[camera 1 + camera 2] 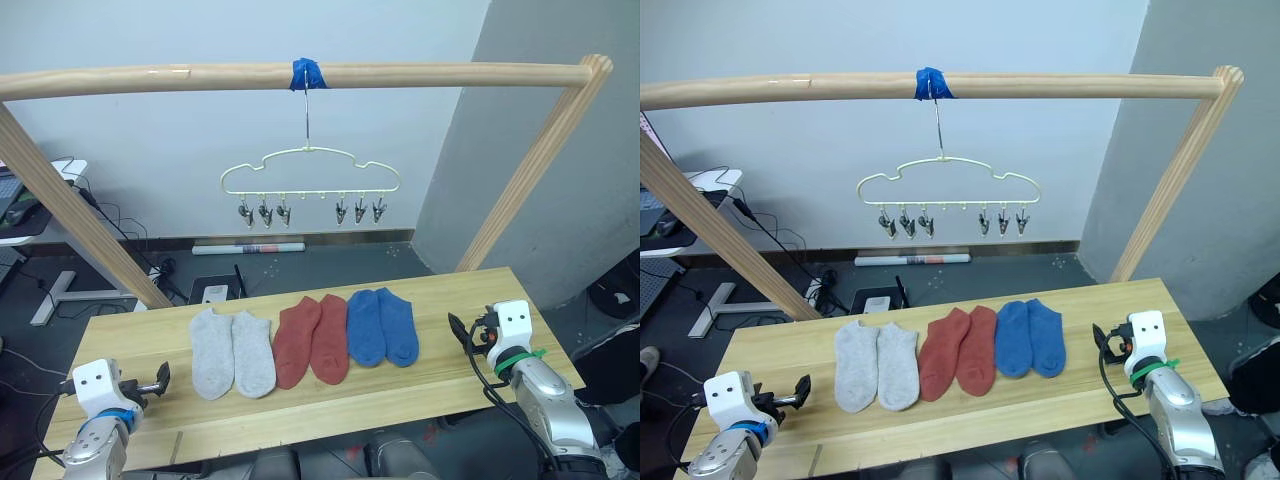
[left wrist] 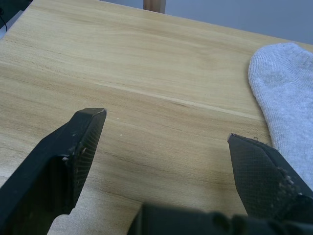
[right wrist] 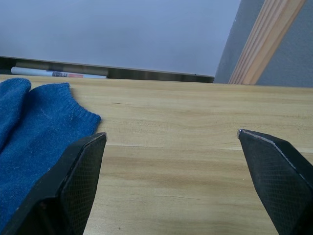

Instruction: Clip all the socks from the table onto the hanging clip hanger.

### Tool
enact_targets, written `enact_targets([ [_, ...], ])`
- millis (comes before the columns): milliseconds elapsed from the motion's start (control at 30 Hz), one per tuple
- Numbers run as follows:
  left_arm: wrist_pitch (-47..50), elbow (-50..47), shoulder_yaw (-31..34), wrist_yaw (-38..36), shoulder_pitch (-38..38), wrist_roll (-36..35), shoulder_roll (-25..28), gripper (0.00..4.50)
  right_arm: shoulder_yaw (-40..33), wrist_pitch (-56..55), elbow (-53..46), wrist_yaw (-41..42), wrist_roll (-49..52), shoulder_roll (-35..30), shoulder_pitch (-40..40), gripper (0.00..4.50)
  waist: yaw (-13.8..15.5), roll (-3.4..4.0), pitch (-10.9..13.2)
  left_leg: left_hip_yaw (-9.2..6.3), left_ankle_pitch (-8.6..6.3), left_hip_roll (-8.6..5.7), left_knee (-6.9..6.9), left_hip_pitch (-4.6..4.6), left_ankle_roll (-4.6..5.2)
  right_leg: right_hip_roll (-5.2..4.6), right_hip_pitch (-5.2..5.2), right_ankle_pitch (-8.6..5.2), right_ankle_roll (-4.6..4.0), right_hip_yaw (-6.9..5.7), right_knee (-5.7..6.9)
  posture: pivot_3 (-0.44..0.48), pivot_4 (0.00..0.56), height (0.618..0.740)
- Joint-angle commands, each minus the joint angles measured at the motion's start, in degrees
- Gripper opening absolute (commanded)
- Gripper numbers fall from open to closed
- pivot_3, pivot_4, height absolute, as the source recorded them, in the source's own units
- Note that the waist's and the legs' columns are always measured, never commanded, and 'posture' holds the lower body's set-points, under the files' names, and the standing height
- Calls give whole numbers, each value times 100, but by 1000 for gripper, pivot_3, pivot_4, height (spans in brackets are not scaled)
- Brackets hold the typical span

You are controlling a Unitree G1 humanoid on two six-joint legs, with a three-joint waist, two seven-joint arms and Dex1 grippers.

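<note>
six short knit socks lie flat in a row on the table (image 1: 440, 385): grey socks (image 1: 231, 352), red socks (image 1: 312, 339), blue socks (image 1: 381, 326). the yellow clip hanger (image 1: 311, 180) hangs above from a wooden pole (image 1: 420, 74), clips bare. left gripper (image 2: 166, 147) and right gripper (image 3: 171, 142) spread wide, holding nothing.

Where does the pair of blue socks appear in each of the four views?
Left eye view: blue socks lie right of centre on the table, beside the red socks.
Right eye view: same place, right of centre.
Left wrist view: not in it.
Right wrist view: beside the right gripper, near one finger.
Shared landmark: the table's light wood planks.
</note>
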Motion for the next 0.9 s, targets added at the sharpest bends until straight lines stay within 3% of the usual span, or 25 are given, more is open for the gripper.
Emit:
enact_targets([
  [33,-74,-182,161,93,-47,93,212,4493,-133,-128,15,-63,32,3,-129,4500,1,0,0,-1,0,0,0,0,0,0,0,0,0,0,0,53,117,740],
  [267,-145,-353,168,133,-12,128,304,4493,-130,-207,154,-133,27,21,-265,4500,19,11,20,-9,0,-3,0,0,0,-6,5,-1,-2,-10,0,60,118,740],
  [500,-266,-1152,196,-116,215,65,313,4493,12,-63,-124,89,77,-43,-391,4500,56,13,31,-16,0,-3,-1,-12,-1,-7,2,-1,-4,-19,-2,59,118,740],
  [600,158,-2450,135,-873,148,-813,355,4493,254,351,-671,778,505,-159,-588,4500,93,6,80,-17,0,-2,2,-15,-1,-7,2,-2,-5,-20,-1,59,123,740],
  [700,696,-3232,-364,-1208,-519,-971,555,4493,566,929,-1353,1569,1183,-250,-1020,4500,141,11,125,-25,5,-2,9,-26,1,-7,-2,1,-3,-27,0,49,124,740],
  [900,979,-3173,-893,-1205,-1611,-806,397,4493,970,1538,-1891,1990,1615,-255,-1655,4500,186,27,129,-35,11,-9,13,-34,5,-5,1,23,-22,-36,-5,20,121,740],
])
